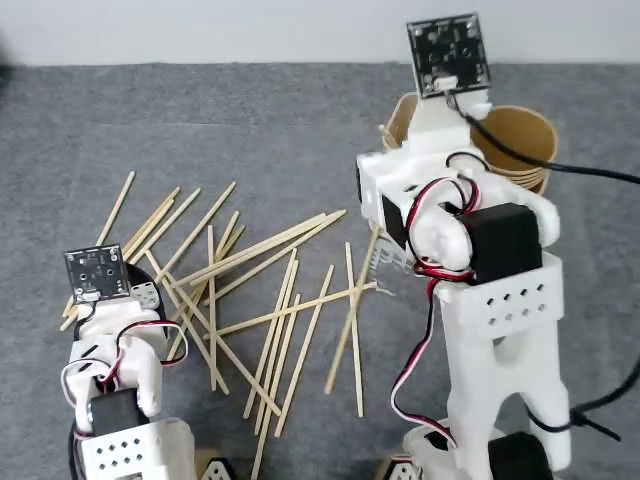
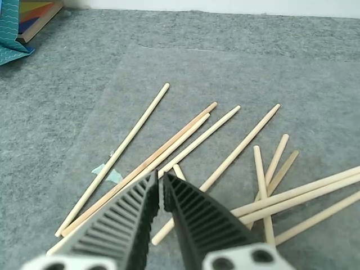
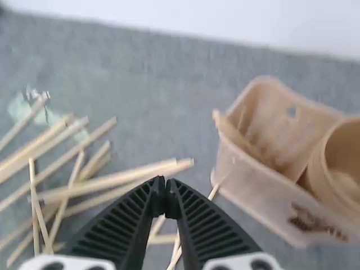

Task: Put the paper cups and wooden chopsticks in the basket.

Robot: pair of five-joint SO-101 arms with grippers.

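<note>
Chopsticks (image 2: 242, 145) scattered beneath both jaws, left and right closed, gripping nothing

A grey, felt-like surface (image 1: 250, 120) runs from the near edge to the far edge, where it meets a white wall (image 1: 200, 30). A paler grey mat (image 2: 225, 73) lies flat on it. A small scrap of teal tape (image 2: 107, 171) sticks to the mat near its left edge. At the far left corner sit a teal patterned object (image 2: 8, 34) and a flat board with a coloured face (image 2: 36, 14), touching each other.
</note>
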